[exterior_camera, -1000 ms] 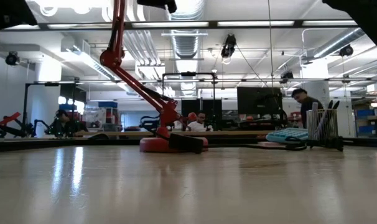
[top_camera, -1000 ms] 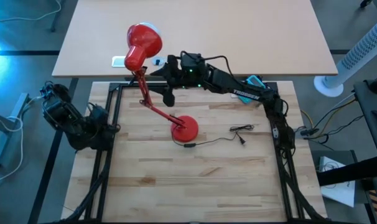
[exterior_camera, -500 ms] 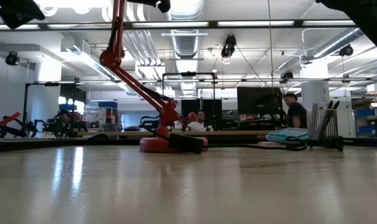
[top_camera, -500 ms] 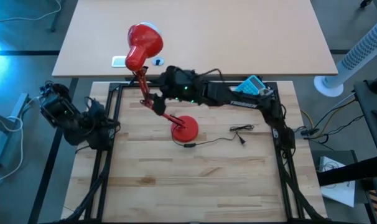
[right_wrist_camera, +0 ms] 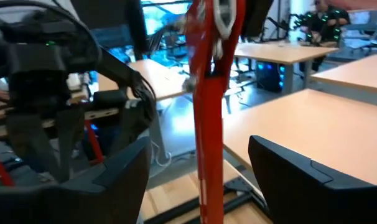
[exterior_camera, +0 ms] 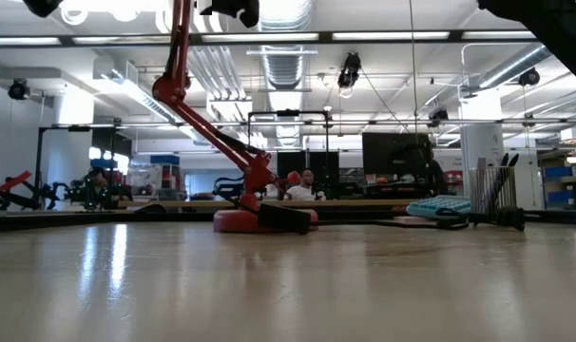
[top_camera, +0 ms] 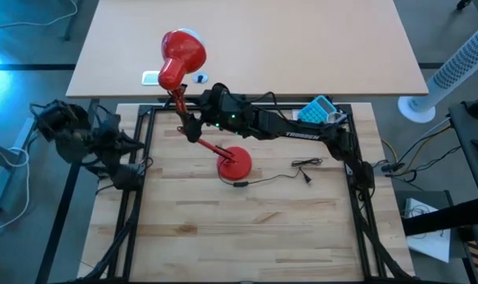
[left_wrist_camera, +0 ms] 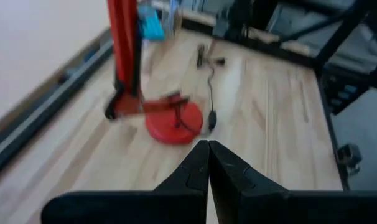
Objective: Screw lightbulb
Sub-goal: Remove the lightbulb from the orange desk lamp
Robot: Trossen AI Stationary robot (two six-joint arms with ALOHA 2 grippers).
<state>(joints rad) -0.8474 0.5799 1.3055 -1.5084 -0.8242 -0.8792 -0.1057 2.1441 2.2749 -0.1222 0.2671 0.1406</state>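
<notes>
While the right end effector (right_wrist_camera: 198, 168) is spread around the lamp arm (right_wrist_camera: 208, 124), the left end effector (left_wrist_camera: 208, 163) is clenched empty past the counter (top_camera: 247, 229) edge.

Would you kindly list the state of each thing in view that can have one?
Red desk lamp: upright on its round base, arm raised, shade over the far table.
Lamp cord: lying loose on the wood.
Right gripper: open, fingers either side of the lamp arm.
Left gripper: shut, empty, at the table's left edge.
</notes>
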